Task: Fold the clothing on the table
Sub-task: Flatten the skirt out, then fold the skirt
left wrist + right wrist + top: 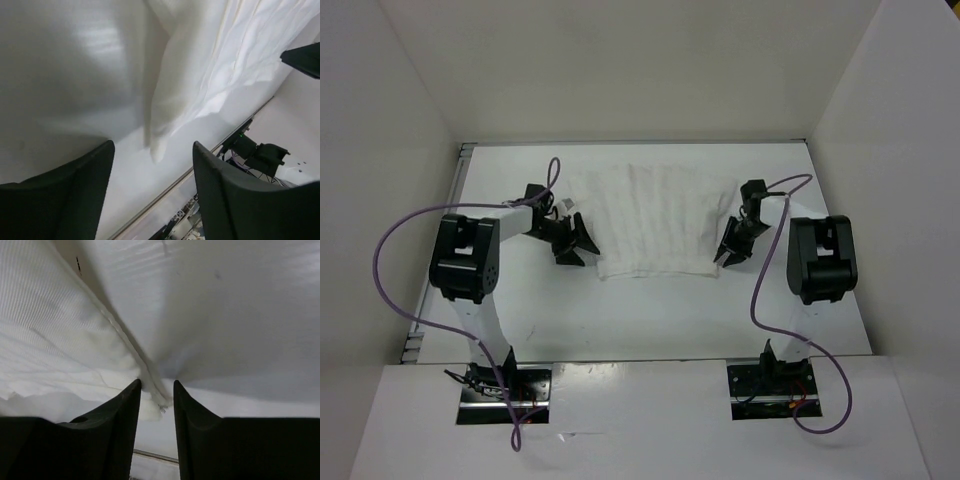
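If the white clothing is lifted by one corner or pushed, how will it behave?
Probably floppy: the clothing lies wrinkled, its edge rumpled in the left wrist view, so it should droop. It looks thin, so likely light. Pushed on the smooth table, it may bunch rather than slide.

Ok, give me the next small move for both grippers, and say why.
Probably nudge each gripper onto its near corner and close. The cloth lies rumpled on the table; the left gripper and right gripper sit open at its near corners, holding nothing.
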{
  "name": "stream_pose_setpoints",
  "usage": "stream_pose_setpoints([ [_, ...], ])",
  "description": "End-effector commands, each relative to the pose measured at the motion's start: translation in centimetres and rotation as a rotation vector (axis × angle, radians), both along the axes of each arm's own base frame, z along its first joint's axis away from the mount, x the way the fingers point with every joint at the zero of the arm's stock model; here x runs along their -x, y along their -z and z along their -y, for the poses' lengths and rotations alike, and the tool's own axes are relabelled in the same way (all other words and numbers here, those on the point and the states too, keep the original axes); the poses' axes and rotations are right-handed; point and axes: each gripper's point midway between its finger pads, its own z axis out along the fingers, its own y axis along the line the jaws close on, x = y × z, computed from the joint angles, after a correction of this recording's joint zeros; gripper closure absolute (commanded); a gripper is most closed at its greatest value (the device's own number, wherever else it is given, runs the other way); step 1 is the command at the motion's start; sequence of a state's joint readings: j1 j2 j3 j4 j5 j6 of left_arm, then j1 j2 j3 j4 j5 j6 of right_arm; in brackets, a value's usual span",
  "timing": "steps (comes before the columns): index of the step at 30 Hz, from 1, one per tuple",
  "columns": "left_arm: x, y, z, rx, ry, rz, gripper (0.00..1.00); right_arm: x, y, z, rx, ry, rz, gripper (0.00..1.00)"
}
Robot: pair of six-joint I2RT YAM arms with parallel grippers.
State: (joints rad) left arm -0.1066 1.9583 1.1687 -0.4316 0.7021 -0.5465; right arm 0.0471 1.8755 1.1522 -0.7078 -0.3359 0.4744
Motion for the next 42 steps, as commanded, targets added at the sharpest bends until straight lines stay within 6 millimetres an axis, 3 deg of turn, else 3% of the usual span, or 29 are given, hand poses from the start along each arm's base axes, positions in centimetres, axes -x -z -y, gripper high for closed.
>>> stream_pose_setpoints([
  [1,1.2,-3.3,-0.7,0.026,0.039,0.104,0.27,-1.0,-4.7,3.3,0.240,0.004,0.148,0.61],
  [3,1.4,-6.2,-0.6,0.040,0.050,0.176,0.23,-1.9,-7.6,3.9,0.339,0.002,0.232,0.58],
  [5,1.6,-8.5,-0.6,0.046,0.042,0.227,0.23,-2.1,-11.0,2.5,0.362,-0.040,0.325,0.58],
  [8,2.2,-9.7,-0.5,0.059,0.011,0.233,0.23,-2.0,-12.8,0.2,0.364,-0.123,0.392,0.53],
  [9,2.7,-9.1,-0.2,0.056,0.008,0.223,0.23,-2.0,-12.8,0.1,0.374,-0.128,0.394,0.52],
  [16,4.0,-4.7,-0.1,0.021,-0.092,0.087,0.24,-0.9,-8.5,1.2,0.442,-0.149,0.263,0.52],
  [19,4.0,-2.8,-0.2,-0.017,-0.113,0.047,0.30,-1.1,-8.5,1.3,0.447,-0.136,0.271,0.50],
  [21,3.2,-2.5,-0.2,-0.024,-0.124,0.047,0.33,-1.5,-8.5,1.4,0.457,-0.133,0.274,0.50],
  [26,3.1,-0.5,1.3,-0.052,-0.108,0.003,0.41,-1.5,-8.6,1.6,0.466,-0.130,0.275,0.49],
  [31,3.3,1.8,2.4,-0.082,-0.082,-0.043,0.59,-1.3,-8.5,1.7,0.475,-0.121,0.266,0.49],
  [36,3.4,3.6,2.9,-0.097,-0.072,-0.068,0.60,-1.2,-7.8,1.7,0.474,-0.107,0.249,0.49],
  [38,3.5,3.6,3.5,-0.087,-0.055,-0.073,0.67,-0.6,-6.2,1.7,0.472,-0.121,0.205,0.49],
  [40,3.7,3.6,3.8,-0.087,-0.046,-0.073,0.99,-0.1,-5.2,1.0,0.435,-0.136,0.176,0.49],
  [42,3.2,3.4,3.9,-0.085,-0.040,-0.055,1.00,0.3,-4.1,0.4,0.401,-0.147,0.159,0.49],
])
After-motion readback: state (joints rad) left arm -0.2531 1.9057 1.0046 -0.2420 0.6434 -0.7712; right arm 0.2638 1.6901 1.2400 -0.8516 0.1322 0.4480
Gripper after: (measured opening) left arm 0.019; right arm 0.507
